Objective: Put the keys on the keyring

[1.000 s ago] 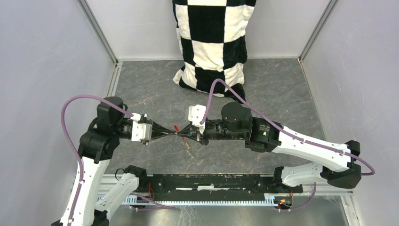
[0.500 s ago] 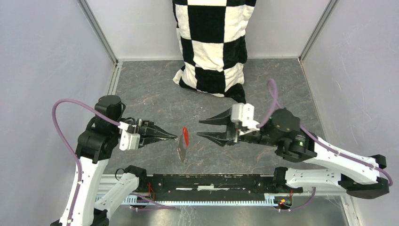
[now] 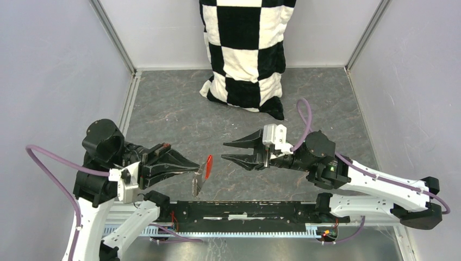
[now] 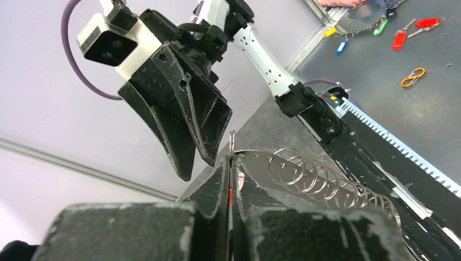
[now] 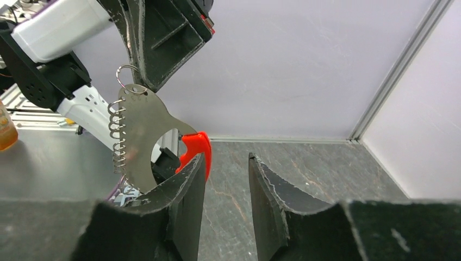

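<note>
My left gripper [image 3: 194,169] is shut on the keyring and holds it in the air over the table's near part. The keyring shows as a red plastic tag [image 3: 208,164] and a flat silvery plate [image 3: 197,184] with several thin rings along one edge. In the left wrist view the fingertips [image 4: 224,166] pinch a thin ring edge, with the rings [image 4: 304,174] trailing right. My right gripper [image 3: 224,151] is open and empty, just right of the red tag, apart from it. Its own view shows the plate [image 5: 142,144] and red tag [image 5: 197,145] beyond its left finger. The black and green keys are at the top right of the left wrist view.
A black-and-white checked cushion [image 3: 245,51] leans on the back wall. Grey walls close the table's left, right and back sides. A black rail [image 3: 244,209] runs along the near edge. Off the table, the left wrist view shows loose coloured tags [image 4: 399,39].
One second ago both grippers met at the keyring. The right gripper opened and drew back right. The left gripper pulled back toward the near left, carrying the keyring.
</note>
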Motion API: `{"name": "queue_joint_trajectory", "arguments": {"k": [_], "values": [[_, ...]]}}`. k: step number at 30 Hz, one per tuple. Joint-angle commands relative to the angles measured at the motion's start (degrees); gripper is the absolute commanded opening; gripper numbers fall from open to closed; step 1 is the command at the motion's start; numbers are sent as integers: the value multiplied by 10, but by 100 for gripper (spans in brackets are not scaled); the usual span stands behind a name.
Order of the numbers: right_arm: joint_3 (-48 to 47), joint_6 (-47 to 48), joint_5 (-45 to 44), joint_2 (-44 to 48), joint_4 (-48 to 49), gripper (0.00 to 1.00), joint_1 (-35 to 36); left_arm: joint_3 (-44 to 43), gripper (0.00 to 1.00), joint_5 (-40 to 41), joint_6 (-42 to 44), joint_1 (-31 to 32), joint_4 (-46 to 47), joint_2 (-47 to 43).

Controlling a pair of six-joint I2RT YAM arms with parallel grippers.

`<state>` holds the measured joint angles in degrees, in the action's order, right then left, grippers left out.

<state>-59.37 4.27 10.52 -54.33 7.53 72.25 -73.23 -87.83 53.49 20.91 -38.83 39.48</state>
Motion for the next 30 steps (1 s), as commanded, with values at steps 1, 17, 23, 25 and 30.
{"name": "queue_joint_trajectory", "arguments": {"k": [1,17,23,25,30], "values": [[1,-15,23,4,59,41,-1,-9,2,-59,-54,6,75,-7],[-53,14,29,-12,-30,41,-1,81,2,11,-158,6,114,-38],[11,18,-204,17,-62,45,-31,106,2,80,-136,6,35,-11],[41,-3,-227,21,-68,46,-80,124,2,98,-150,6,41,-3],[117,-56,-242,-8,-74,58,-237,170,2,114,-144,6,40,14]]}}
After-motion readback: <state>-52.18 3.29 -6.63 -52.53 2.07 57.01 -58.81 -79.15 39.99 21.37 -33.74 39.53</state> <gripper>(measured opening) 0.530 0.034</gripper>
